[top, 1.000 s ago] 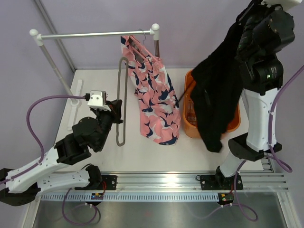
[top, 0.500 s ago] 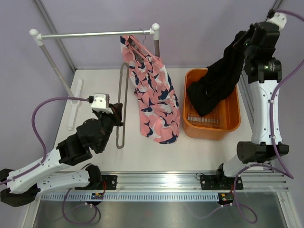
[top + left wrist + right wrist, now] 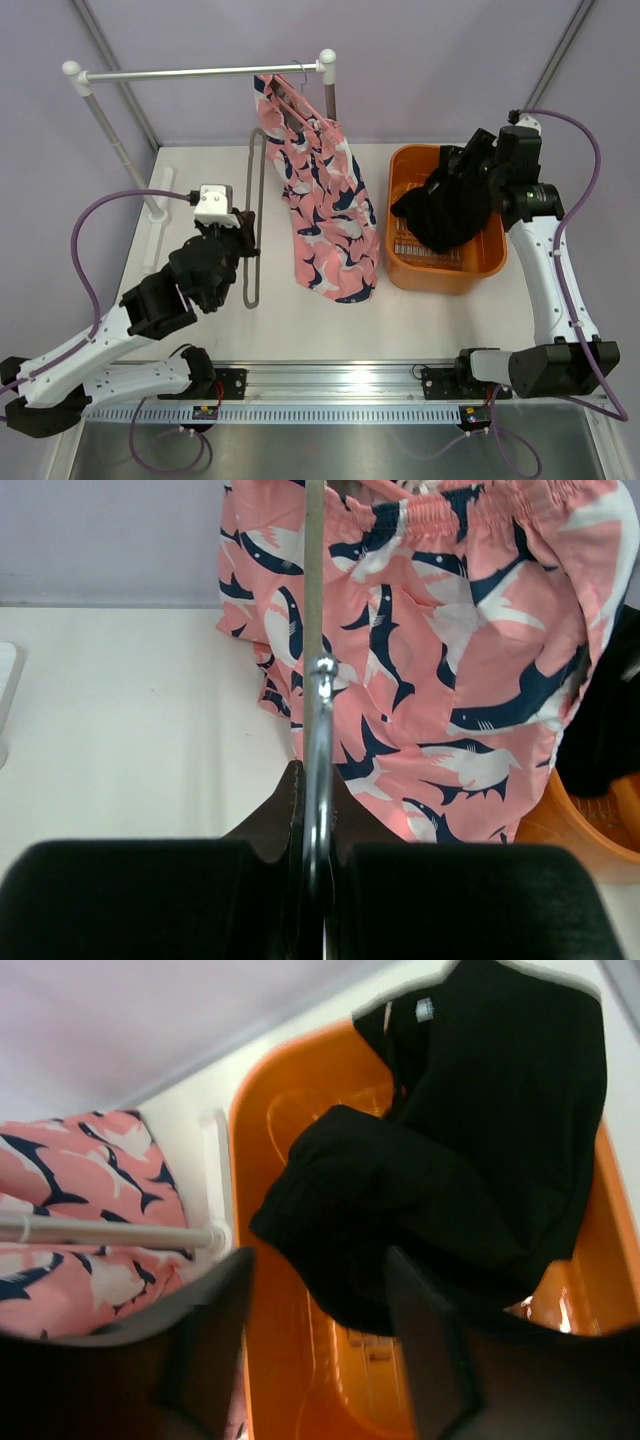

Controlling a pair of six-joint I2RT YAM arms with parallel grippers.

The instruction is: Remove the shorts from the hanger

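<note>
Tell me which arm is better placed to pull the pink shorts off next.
Probably right: the right gripper is open above the black garment in the basket. The left gripper sits nearer the shorts but is shut on an empty hanger.

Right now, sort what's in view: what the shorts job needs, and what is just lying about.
Job: black cloth garment in the orange plastic basket; thin brown-and-metal hanger clamped in the left gripper; open right gripper above the basket.
Lying about: pink shark-print shorts hanging on the silver metal rail.

A robot lab cell: plain lilac walls (image 3: pixel 420 60), white table (image 3: pixel 400 320) (aluminium rail (image 3: pixel 350 385) at front).
</note>
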